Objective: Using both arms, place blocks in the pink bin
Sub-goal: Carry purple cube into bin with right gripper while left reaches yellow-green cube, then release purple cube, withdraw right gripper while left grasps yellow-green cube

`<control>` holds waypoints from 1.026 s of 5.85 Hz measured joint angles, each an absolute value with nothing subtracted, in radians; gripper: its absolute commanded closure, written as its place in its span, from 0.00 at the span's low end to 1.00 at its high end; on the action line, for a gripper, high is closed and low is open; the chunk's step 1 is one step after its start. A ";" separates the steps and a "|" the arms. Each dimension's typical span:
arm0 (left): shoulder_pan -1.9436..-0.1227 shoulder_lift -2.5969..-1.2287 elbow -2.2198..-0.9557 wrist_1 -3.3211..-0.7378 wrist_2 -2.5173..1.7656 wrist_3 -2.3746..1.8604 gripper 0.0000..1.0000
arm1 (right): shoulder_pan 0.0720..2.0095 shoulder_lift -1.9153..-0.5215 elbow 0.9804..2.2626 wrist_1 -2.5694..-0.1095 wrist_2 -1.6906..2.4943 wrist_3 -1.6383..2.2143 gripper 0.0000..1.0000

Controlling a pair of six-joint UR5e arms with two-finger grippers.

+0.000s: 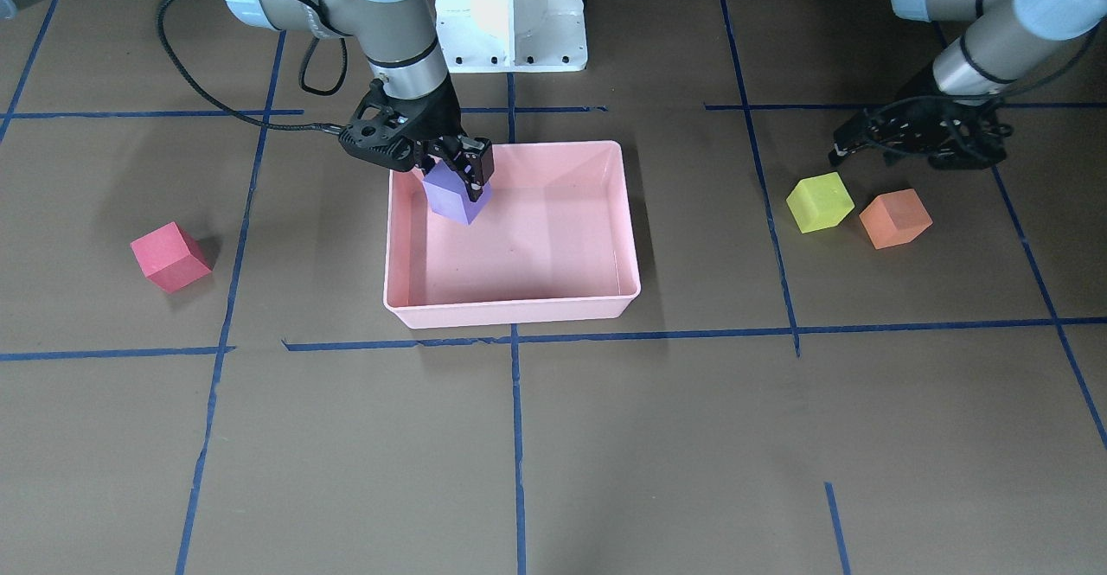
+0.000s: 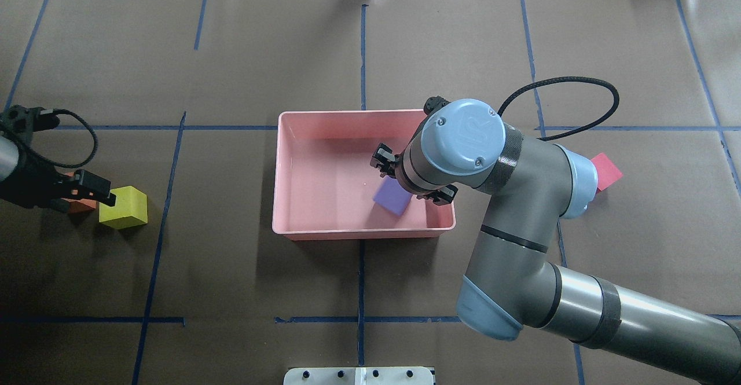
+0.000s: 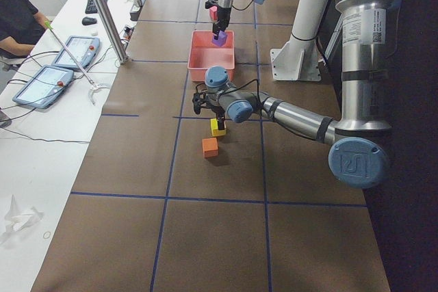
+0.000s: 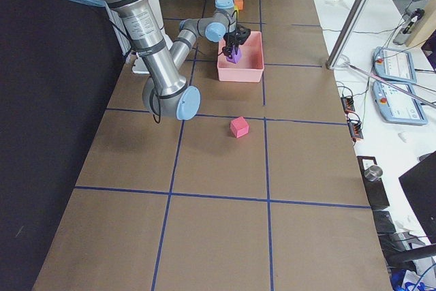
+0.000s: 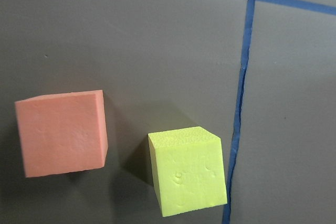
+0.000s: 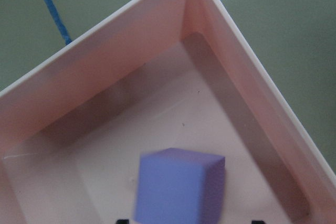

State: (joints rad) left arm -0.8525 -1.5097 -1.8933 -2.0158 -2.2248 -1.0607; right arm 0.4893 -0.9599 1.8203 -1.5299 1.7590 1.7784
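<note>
Purple block [image 2: 392,197], hanging over the 4 o'clock part of the pink bin [image 2: 347,235] in the overhead view, between fingers of the right claw [image 1: 451,170] whose hold cannot be told as pinching or slack, is best released low, inside the rim.

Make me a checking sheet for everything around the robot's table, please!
Surface: brown table with blue tape lines.
Job's things: pink bin mid-table; purple block within its walls; red block, yellow-green block and orange block outside on the table.
Clutter: nothing seen.
Grippers: right gripper over the bin, purple block between its fingers, grip unclear; left gripper empty, looks open, beside the yellow-green and orange blocks.
Cables: black cable loops up from the right gripper.
Surroundings: white pedestal; side bench with tablets and a seated person.
</note>
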 measured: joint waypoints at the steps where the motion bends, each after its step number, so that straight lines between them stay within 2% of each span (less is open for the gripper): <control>1: -0.800 -1.540 -1.866 -2.014 -2.163 -1.098 0.00 | 0.489 -0.980 1.859 -1.534 1.752 1.777 0.00; 2: -0.766 -1.559 -1.834 -2.012 -2.113 -1.112 0.00 | 0.494 -1.016 1.915 -1.536 1.752 1.775 0.00; 3: -0.749 -1.570 -1.804 -2.011 -2.079 -1.118 0.22 | 0.498 -1.044 1.953 -1.537 1.753 1.774 0.00; 4: -0.742 -1.586 -1.777 -2.011 -2.067 -1.120 0.72 | 0.510 -1.064 1.975 -1.537 1.755 1.773 0.00; 5: -0.740 -1.603 -1.756 -2.011 -2.064 -1.120 0.93 | 0.533 -1.111 2.016 -1.537 1.760 1.769 0.00; 6: -0.740 -1.610 -1.758 -2.011 -2.064 -1.120 0.95 | 0.560 -1.173 2.060 -1.536 1.768 1.760 0.00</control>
